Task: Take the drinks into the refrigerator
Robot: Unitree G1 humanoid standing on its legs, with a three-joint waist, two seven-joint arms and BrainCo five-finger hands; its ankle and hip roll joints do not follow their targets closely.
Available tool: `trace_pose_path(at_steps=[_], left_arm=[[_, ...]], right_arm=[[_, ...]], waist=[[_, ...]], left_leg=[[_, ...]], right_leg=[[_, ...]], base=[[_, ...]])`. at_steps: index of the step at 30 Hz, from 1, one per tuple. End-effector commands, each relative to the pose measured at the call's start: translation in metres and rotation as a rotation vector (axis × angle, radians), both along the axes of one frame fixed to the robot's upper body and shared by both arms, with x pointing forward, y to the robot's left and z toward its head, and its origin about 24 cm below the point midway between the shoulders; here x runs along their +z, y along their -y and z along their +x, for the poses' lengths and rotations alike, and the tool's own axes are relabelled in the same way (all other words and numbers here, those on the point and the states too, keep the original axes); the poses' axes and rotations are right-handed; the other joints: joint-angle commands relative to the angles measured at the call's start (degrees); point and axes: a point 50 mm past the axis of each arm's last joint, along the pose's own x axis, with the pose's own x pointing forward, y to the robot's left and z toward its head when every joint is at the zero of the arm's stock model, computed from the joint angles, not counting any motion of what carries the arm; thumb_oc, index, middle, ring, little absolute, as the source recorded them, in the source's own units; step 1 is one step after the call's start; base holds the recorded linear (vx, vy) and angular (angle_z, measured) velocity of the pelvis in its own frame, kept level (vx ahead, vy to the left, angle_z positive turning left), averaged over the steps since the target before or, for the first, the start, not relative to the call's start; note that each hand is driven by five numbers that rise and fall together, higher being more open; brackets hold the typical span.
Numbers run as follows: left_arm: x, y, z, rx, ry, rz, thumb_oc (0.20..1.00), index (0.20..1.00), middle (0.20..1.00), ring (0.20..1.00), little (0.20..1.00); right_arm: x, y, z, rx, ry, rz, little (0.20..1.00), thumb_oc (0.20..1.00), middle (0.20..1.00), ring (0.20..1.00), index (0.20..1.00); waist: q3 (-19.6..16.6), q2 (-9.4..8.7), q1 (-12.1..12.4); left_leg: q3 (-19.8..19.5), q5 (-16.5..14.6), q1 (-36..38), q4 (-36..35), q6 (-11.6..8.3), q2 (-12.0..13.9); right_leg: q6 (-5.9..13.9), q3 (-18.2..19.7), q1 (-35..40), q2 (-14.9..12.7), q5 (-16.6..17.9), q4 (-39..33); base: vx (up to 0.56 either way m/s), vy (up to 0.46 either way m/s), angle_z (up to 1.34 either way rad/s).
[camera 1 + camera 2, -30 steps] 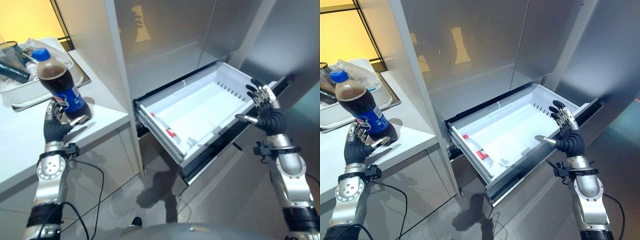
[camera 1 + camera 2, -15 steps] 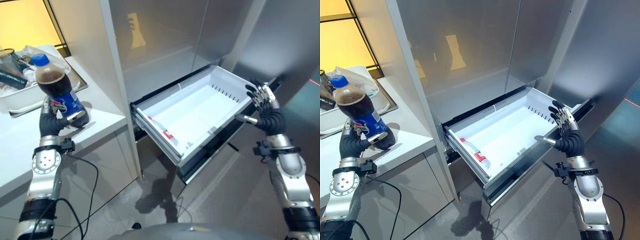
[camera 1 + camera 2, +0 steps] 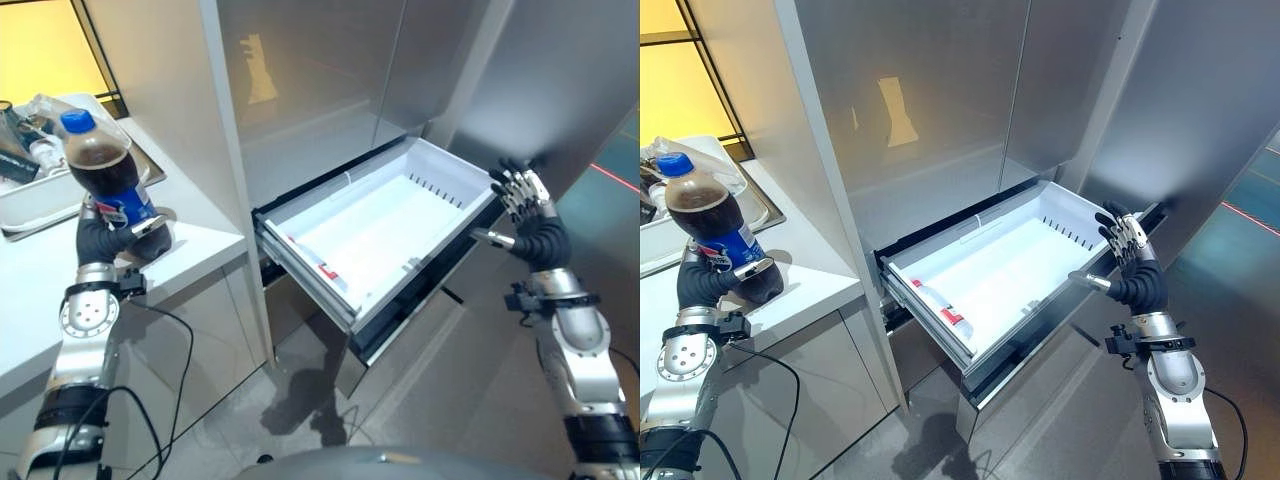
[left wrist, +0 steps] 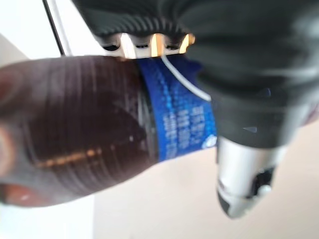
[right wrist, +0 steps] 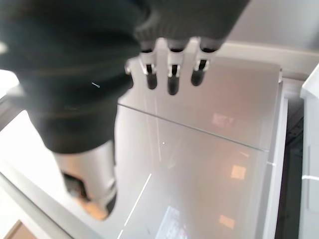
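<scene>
- Your left hand: fingers and thumb curled round the lower body of the cola bottle; the bottle is upright, blue cap on top, blue label at your grip, its base at the white counter.
- Your right hand: raised, fingers straight and spread, holding nothing, just beside the outer corner of the open drawer.
- Drawer: pulled out from the refrigerator, white inside, upper doors closed.
- Item in drawer: one small bottle with a red label, lying on its side near the inner wall.
- Behind the cola bottle: a white tray holding further items, too unclear to identify.
</scene>
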Motion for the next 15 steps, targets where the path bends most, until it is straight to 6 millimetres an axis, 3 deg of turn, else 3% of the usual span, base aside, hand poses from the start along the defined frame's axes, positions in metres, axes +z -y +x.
trace_pose_path(at_steps=[1,10,11,13,15], left_arm=[[0.03,-0.004,0.021,-0.015,0.072,0.048,1.0,1.0,1.0,1.0,1.0],[0.022,0.007,0.03,-0.055,0.031,0.037,1.0,1.0,1.0,1.0,1.0],[0.021,0.008,0.031,-0.055,0.027,0.04,0.837,0.837,0.837,0.837,0.837],[0.019,0.012,0.034,-0.072,0.019,0.042,0.2,0.2,0.2,0.2,0.2],[0.018,0.014,0.034,-0.078,0.013,0.042,0.2,0.2,0.2,0.2,0.2]], right_arm=[[0.037,-0.009,0.002,0.069,0.166,-0.022,1.0,1.0,1.0,1.0,1.0],[0.036,-0.013,0.002,0.092,0.162,-0.01,1.0,1.0,1.0,1.0,1.0],[0.036,-0.014,0.003,0.096,0.164,-0.008,1.0,1.0,1.0,1.0,1.0],[0.037,-0.015,0.002,0.099,0.165,-0.011,1.0,1.0,1.0,1.0,1.0],[0.037,-0.015,0.002,0.1,0.166,-0.009,1.0,1.0,1.0,1.0,1.0]], waist=[[0.1,0.48,-1.9],[0.1,0.6,-2.5],[0.1,0.59,-2.5],[0.0,0.55,-2.6],[0.0,0.58,-2.6]], left_leg=[[-2.8,-3.9,0.4,0.3,4.47,-2.9],[-2.5,-4.0,0.7,0.2,4.68,-2.9],[-2.5,-4.0,0.7,0.2,4.69,-2.9],[-2.5,-4.1,0.7,0.2,4.77,-2.9],[-2.4,-4.1,0.7,0.2,4.83,-2.9]], right_leg=[[-0.17,-1.3,0.9,0.6,-6.7,6.4],[-0.09,-0.9,1.0,0.6,-6.6,6.4],[-0.08,-0.8,1.0,0.6,-6.6,6.4],[-0.06,-0.7,1.0,0.5,-6.7,6.5],[-0.04,-0.6,0.9,0.5,-6.7,6.5]], base=[[0.0,0.0,0.0],[0.0,0.0,0.0],[0.0,0.0,0.0],[0.0,0.0,0.0],[0.0,0.0,0.0]])
